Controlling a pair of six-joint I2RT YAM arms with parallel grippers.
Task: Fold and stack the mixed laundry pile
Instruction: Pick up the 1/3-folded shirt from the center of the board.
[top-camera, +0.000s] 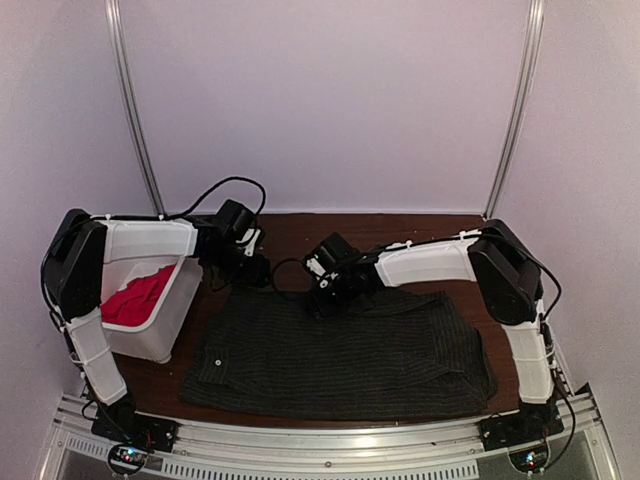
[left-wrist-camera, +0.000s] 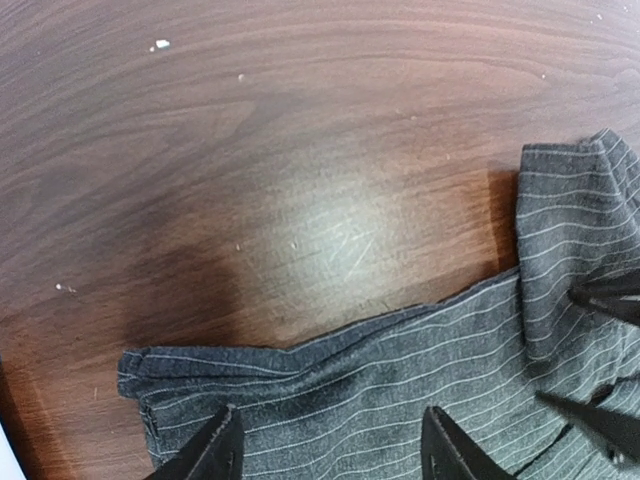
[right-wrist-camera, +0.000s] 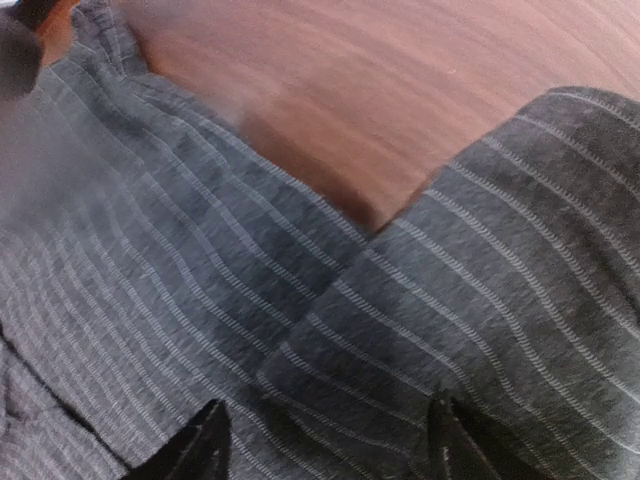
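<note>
The dark pinstriped shirt (top-camera: 340, 355) lies spread flat on the brown table, its far edge (left-wrist-camera: 400, 340) running under both grippers. The red T-shirt (top-camera: 135, 295) sits bunched inside the white bin (top-camera: 170, 325) at the left. My left gripper (top-camera: 250, 268) hovers over the shirt's far left corner. In its wrist view it (left-wrist-camera: 333, 440) is open, with only flat cloth below. My right gripper (top-camera: 330, 290) is over the far edge near the middle. It (right-wrist-camera: 325, 435) is open above a folded flap of the shirt (right-wrist-camera: 480, 300), gripping nothing.
Bare brown table (left-wrist-camera: 300, 150) stretches beyond the shirt's far edge up to the back wall. The right gripper's dark fingers (left-wrist-camera: 610, 295) show at the right edge of the left wrist view, close by. The bin stands against the left arm.
</note>
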